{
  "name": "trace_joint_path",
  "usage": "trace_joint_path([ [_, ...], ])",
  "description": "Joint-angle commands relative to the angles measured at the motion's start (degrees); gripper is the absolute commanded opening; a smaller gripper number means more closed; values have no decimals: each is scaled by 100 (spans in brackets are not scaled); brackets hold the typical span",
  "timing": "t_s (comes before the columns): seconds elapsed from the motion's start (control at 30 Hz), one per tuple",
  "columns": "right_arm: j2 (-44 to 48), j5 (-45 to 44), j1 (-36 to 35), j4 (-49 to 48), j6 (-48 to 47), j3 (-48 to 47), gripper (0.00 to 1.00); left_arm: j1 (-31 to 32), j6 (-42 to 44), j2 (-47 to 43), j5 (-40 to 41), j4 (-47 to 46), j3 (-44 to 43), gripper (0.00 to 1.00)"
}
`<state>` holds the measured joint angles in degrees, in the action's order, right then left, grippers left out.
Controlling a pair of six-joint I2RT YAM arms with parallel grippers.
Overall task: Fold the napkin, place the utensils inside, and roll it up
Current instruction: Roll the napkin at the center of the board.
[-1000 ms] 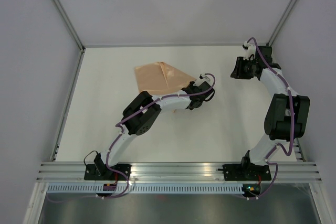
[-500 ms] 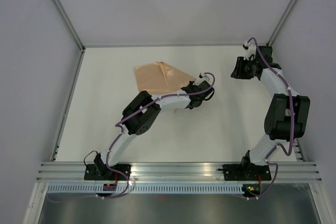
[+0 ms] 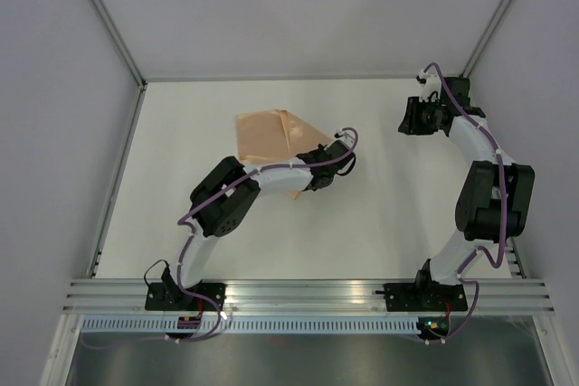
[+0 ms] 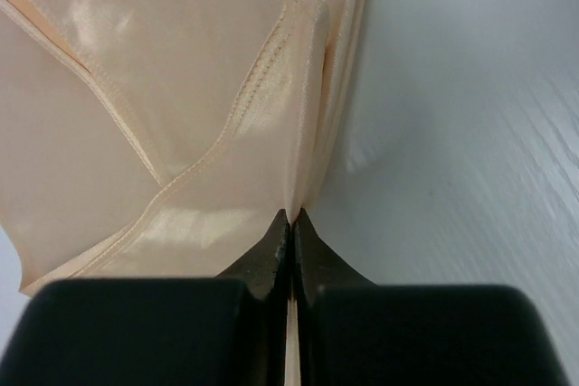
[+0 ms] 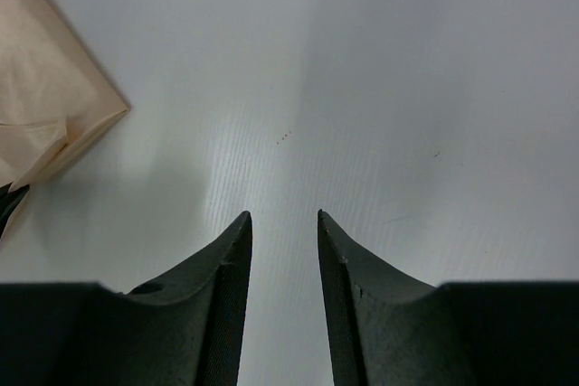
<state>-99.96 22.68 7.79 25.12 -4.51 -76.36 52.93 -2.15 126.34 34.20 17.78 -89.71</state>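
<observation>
The peach-orange napkin (image 3: 270, 136) lies partly folded at the middle of the white table, with hems and overlapping layers showing in the left wrist view (image 4: 163, 88). My left gripper (image 3: 308, 180) sits at the napkin's near right edge. Its jaws are pressed together on a pinched ridge of the napkin (image 4: 294, 216). My right gripper (image 3: 407, 119) hovers far off at the back right, open over bare table (image 5: 283, 216) with nothing between its fingers. From that side a corner of the napkin (image 5: 45, 106) shows at the left. No utensils are in view.
The white table (image 3: 389, 214) is bounded by grey walls and metal frame posts at the back corners. An aluminium rail (image 3: 308, 294) carrying both arm bases runs along the near edge.
My left gripper closed on the napkin's edge, and the left arm shifted left and toward the near side, drawing the cloth's right corner with it. The right arm stayed still.
</observation>
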Motion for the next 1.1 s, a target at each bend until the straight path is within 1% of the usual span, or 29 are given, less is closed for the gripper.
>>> trace_joint_path([
  [0.0,21,211,29,54,-357,-292,41,34,74,-188,-1371,95,691,2],
  [0.13,99,404,29,28,-638,-240,42,42,127,-470,-1784,-81,1122,2],
  [0.17,135,517,29,19,-760,-204,42,42,162,-610,-2002,-125,1314,2],
  [0.5,662,1160,12,-271,-1666,656,41,86,198,-1357,-3102,-415,2238,2],
  [0.57,890,1309,-6,-315,-2052,832,41,95,154,-1437,-3365,-451,2457,2],
  [0.8,1944,1836,-225,-447,-3441,2062,42,200,-48,-1692,-3999,-749,3029,2],
  [0.87,2349,1846,-401,-508,-3809,2317,44,244,-119,-1753,-4174,-794,3187,2],
  [1.0,2964,1872,-744,-623,-4171,2993,45,271,-154,-1833,-4465,-829,3363,2],
  [1.07,3315,1872,-1120,-745,-4268,3214,47,280,-154,-1859,-4596,-829,3425,2],
])
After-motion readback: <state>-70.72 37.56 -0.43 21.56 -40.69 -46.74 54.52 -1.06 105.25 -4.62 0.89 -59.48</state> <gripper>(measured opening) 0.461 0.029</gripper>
